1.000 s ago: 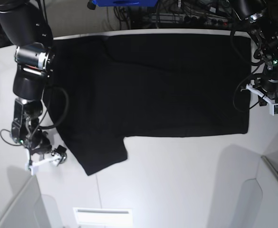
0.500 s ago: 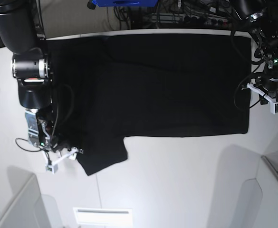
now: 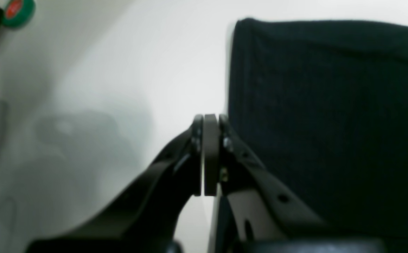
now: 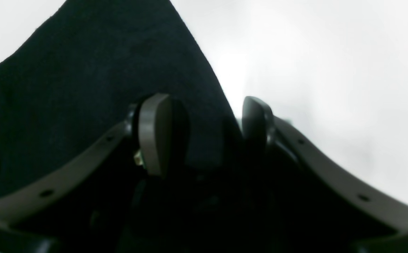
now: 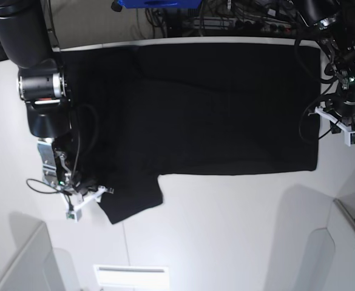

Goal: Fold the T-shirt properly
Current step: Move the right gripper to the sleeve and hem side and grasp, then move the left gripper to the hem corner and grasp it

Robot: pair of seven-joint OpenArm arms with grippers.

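The right gripper [image 4: 204, 137] straddles the sleeve's [image 5: 128, 203] edge — jaws apart, cloth between, not clamped. The T-shirt [image 5: 219, 109] lies along the table's [image 5: 226, 242] far edge; the left gripper [image 3: 209, 154] — pressed together, empty — waits beside its hem.
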